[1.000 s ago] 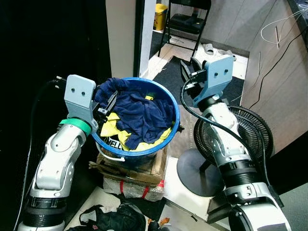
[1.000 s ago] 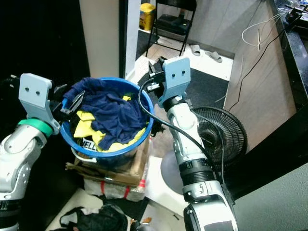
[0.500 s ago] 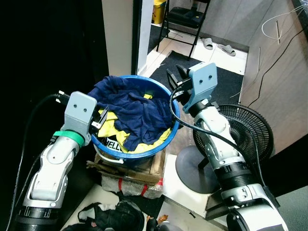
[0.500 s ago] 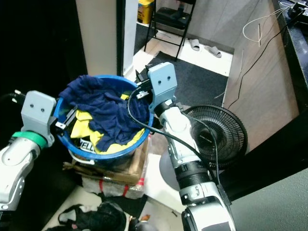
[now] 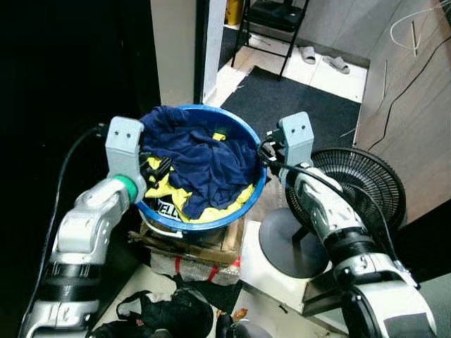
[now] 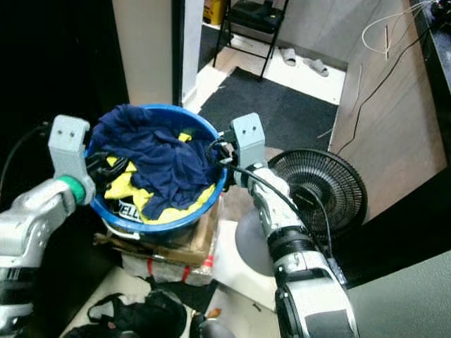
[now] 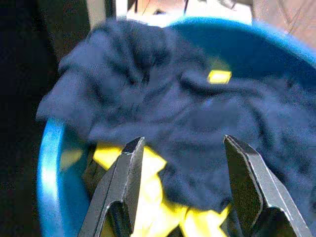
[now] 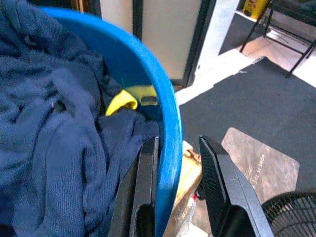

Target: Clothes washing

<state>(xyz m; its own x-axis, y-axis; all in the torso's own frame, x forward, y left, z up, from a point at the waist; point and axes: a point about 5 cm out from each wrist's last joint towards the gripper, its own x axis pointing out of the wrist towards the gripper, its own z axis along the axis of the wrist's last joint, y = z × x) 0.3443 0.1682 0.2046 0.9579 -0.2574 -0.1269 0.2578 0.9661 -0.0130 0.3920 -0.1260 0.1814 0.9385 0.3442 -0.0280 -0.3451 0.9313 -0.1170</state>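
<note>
A blue basin (image 5: 227, 218) heaped with a navy garment (image 5: 208, 155) and yellow clothes (image 5: 177, 200) stands on a cardboard box (image 5: 211, 245). My left gripper (image 5: 161, 167) reaches over the basin's left rim, and its open fingers (image 7: 129, 168) hang just above the navy and yellow cloth. My right gripper (image 5: 266, 151) is at the right rim. In the right wrist view it (image 8: 177, 141) is open and straddles the blue rim (image 8: 167, 123), one finger inside against the clothes and one outside.
A black floor fan (image 5: 361, 184) on a round base stands close to the right of my right arm. A dark bag (image 5: 169, 317) lies on the floor in front of the box. Beyond are a dark mat (image 5: 296, 105), a black chair (image 5: 271, 14) and slippers (image 5: 320, 60).
The camera has shifted. My right gripper has dropped from above the basin to straddle its right rim. My left gripper has turned in over the left rim, onto the clothes.
</note>
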